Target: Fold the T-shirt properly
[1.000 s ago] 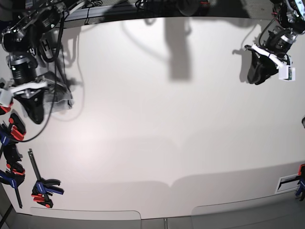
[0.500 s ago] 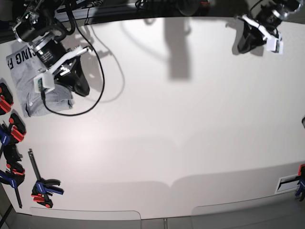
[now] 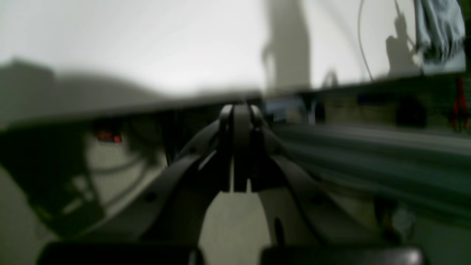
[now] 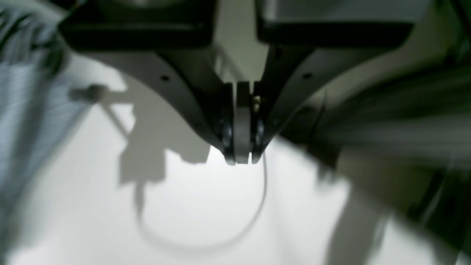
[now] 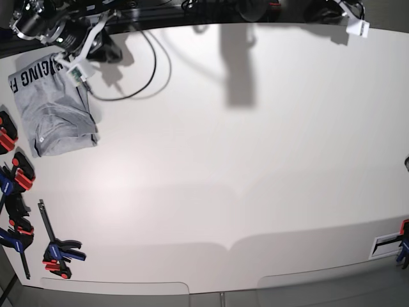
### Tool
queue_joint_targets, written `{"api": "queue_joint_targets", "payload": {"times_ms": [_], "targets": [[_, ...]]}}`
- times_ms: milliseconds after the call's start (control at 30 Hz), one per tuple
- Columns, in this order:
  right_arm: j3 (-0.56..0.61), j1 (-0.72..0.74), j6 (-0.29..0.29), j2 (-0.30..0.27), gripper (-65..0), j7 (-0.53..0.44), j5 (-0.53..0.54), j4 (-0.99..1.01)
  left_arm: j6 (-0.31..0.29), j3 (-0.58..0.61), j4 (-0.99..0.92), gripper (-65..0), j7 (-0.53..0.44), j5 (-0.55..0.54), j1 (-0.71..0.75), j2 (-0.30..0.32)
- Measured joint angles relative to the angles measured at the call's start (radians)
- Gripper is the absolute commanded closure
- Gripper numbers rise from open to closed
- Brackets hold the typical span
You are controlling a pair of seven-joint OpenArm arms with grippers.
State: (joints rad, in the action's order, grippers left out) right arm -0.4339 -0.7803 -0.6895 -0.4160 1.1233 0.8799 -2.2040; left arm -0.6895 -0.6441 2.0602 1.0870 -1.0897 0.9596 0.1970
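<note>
T-shirt [image 5: 54,105] folded at table [image 5: 243,166] edge

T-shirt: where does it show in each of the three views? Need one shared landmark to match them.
Base: the T-shirt lies bunched at the far left edge of the white table, lettering at its top.
Left wrist: a blurred grey strip at the top right corner.
Right wrist: blurred grey cloth along the left edge.
Shared landmark: the black cable's shadow curving on the table beside the shirt.
</note>
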Motion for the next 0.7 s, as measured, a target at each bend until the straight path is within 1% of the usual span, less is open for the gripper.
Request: {"api": "queue_joint_targets", "payload": {"times_ms": [100, 200, 300, 367, 467, 533, 600, 700], "targets": [[0.11, -0.064, 0.0, -0.06, 0.0, 0.039, -0.03, 0.012, 0.0, 0.0, -0.002, 0.0, 0.085, 0.002, 0.039, 0.001], [0.214, -0.101, 0.0, -0.109, 0.0, 0.037, -0.121, 0.069, -0.003, 0.0, -0.037, 0.0, 0.138, 0.017, 0.061, 0.013], [0.316, -0.115, -0.001, -0.151, 0.0, 0.026, -0.199, 0.186, -0.003, 0.001, -0.153, 0.0, 0.127, 0.04, 0.084, 0.051], [0.381, -0.117, -0.003, -0.176, 0.0, 0.016, -0.262, 0.298, -0.003, 0.001, -0.269, 0.0, 0.083, 0.043, 0.08, 0.067], [0.47, -0.116, -0.002, -0.211, 0.0, -0.102, -0.333, 0.482, -0.003, 0.001, -0.457, 0.0, -0.08, 0.04, 0.062, 0.08], [0.532, -0.106, 0.0, -0.225, 0.0, -0.205, -0.406, 0.606, -0.001, 0.001, -0.582, 0.0, -0.147, 0.043, 0.027, 0.086], [0.602, -0.08, -0.001, -0.223, 0.0, -0.295, -0.484, 0.726, 0.001, 0.008, -0.689, 0.0, -0.145, 0.046, -0.026, 0.089], [0.719, -0.001, -0.003, -0.202, 0.0, -0.404, -0.56, 0.89, 0.003, 0.06, -0.816, 0.0, -0.151, 0.038, -0.115, 0.089]]}}
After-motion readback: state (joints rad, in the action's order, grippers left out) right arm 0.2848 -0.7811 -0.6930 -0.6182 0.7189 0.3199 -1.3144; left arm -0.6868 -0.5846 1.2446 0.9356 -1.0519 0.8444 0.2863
